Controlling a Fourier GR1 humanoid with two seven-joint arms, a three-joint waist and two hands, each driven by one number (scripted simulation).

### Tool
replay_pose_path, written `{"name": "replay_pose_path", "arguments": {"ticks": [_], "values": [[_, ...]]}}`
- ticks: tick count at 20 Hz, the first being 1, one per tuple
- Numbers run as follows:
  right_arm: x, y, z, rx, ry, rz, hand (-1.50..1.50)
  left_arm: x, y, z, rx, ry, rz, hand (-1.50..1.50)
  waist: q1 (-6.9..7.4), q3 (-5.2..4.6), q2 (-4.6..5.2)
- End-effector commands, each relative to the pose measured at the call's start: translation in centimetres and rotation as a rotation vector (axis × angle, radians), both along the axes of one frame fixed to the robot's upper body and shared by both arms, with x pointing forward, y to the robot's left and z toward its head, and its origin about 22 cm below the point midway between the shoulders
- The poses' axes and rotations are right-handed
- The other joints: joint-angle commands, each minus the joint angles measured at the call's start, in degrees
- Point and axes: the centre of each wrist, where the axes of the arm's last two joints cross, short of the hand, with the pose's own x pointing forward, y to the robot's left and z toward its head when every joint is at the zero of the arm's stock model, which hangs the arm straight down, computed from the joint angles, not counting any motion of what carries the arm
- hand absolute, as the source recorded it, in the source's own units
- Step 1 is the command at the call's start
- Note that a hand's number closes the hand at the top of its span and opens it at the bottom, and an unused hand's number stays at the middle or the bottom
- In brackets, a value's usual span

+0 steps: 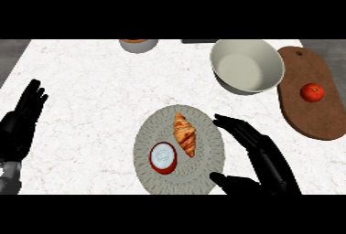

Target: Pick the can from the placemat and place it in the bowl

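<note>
A red can [163, 158] with a pale top stands upright on the round grey placemat [154, 124], near its lower left part. A croissant [184, 134] lies beside the can on the same mat. The large white bowl [246, 65] sits at the back right, holding nothing. My right hand [262, 156] hovers open at the mat's right edge, fingers straight and thumb spread low, a short way right of the can without touching it. My left hand [23, 119] rests open at the left edge, fingers up.
A brown wooden cutting board [323, 118] with a red tomato [312, 92] lies at the right, next to the bowl. A small grey bowl [138, 44] with something orange in it stands at the back edge. The counter [88, 82] is white marble.
</note>
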Motion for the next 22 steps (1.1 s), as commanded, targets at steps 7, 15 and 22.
{"name": "replay_pose_path", "arguments": {"ticks": [7,15,22], "values": [[-5.0,3.5,4.4,-0.087,0.008,-0.096,-1.5,0.7,-1.8,0.7,-0.015,-0.019,-0.03,0.0,1.93,0.2,0.81],[-1.7,6.7,11.2,-0.239,0.052,-0.035,-1.5,0.7,-4.5,0.1,-0.012,-0.02,-0.04,0.0,2.51,0.16,0.81],[3.7,11.1,11.3,-0.515,0.273,0.043,-1.5,1.6,-2.8,1.8,0.004,-0.029,-0.032,0.0,3.21,0.14,0.94]]}}
